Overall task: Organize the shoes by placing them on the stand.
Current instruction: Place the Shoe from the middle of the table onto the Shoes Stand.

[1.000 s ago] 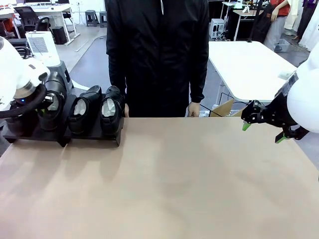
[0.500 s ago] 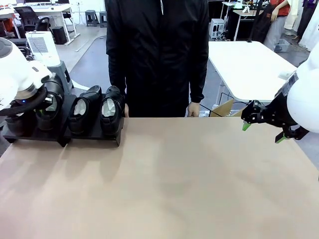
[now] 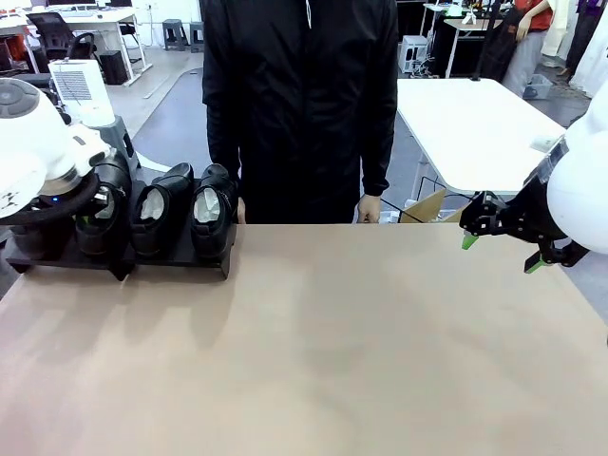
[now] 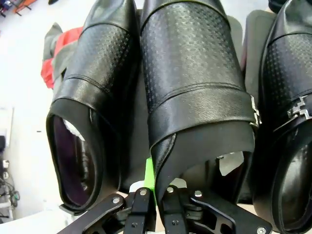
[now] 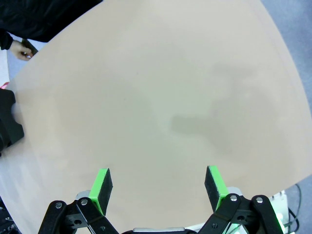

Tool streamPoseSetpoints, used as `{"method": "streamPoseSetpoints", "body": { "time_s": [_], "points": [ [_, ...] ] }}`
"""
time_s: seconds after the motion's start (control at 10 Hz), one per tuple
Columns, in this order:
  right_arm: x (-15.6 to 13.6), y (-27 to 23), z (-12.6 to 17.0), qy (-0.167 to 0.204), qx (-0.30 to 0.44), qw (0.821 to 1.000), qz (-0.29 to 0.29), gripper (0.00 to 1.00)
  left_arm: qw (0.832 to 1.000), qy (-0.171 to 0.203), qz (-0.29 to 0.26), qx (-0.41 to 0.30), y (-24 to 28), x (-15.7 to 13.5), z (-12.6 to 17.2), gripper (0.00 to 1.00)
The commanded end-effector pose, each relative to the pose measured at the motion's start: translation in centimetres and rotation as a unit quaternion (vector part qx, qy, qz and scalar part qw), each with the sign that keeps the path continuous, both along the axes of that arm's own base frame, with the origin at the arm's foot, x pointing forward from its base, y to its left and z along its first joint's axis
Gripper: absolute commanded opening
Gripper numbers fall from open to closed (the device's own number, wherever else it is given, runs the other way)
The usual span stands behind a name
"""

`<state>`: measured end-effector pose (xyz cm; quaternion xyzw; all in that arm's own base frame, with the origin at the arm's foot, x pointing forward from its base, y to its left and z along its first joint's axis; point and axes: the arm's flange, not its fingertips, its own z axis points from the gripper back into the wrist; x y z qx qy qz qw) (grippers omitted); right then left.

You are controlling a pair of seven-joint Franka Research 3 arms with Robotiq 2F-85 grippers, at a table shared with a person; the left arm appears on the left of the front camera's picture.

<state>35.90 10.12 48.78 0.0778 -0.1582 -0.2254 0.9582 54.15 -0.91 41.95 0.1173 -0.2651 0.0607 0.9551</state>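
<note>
Two glossy black shoes (image 3: 150,214) (image 3: 211,207) with white paper inside sit side by side on the right section of the low black stand (image 3: 180,261). On the left section, a third shoe (image 3: 98,217) (image 4: 195,87) rests with my left gripper (image 4: 155,187) shut on its heel collar, green pad (image 4: 150,174) outside the leather. The fourth shoe (image 4: 92,97) lies close beside it, mostly hidden behind my left arm in the front view. Another shoe (image 4: 287,112) lies at the wrist view's right edge. My right gripper (image 3: 501,254) (image 5: 158,187) hangs open over bare tabletop at the far right.
A person in a black jacket (image 3: 299,104) stands at the far edge, one hand (image 3: 367,213) near the table. A white table (image 3: 475,123) and a cardboard box (image 3: 427,204) lie behind to the right. The brown tabletop (image 3: 332,351) stretches between stand and right arm.
My left arm's white body has shifted slightly down and to the right over the stand's left section. The shoe in my left gripper has moved slightly down; the other shoes stay where they were. The right arm has not moved.
</note>
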Motion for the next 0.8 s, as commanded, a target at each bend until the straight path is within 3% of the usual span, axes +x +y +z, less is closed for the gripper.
{"method": "streamPoseSetpoints", "body": {
  "time_s": [0.0, 0.1, 0.4, 0.5, 0.7],
  "points": [
    [0.0, 0.0, 0.0, 0.001, 0.007, 1.000, 0.006, 1.00, 1.000, -0.004, 0.018, 0.023, -0.5, 0.6, -0.2, 0.12],
    [0.0, 0.0, 0.0, 0.001, 0.007, 1.000, 0.006, 1.00, 0.999, -0.003, 0.020, 0.026, -0.5, 0.6, -0.3, 0.26],
    [0.0, 0.0, 0.0, 0.001, 0.007, 1.000, 0.006, 1.00, 0.998, -0.013, 0.025, 0.055, -0.6, 0.6, 0.3, 0.86],
    [0.0, 0.0, 0.0, 0.001, 0.007, 1.000, 0.006, 1.00, 0.998, -0.020, 0.025, 0.058, -0.8, 0.7, 0.6, 1.00],
    [0.0, 0.0, 0.0, 0.001, 0.007, 1.000, 0.006, 1.00, 0.998, -0.021, 0.020, 0.053, -1.2, 0.1, 1.6, 1.00]
  ]
}}
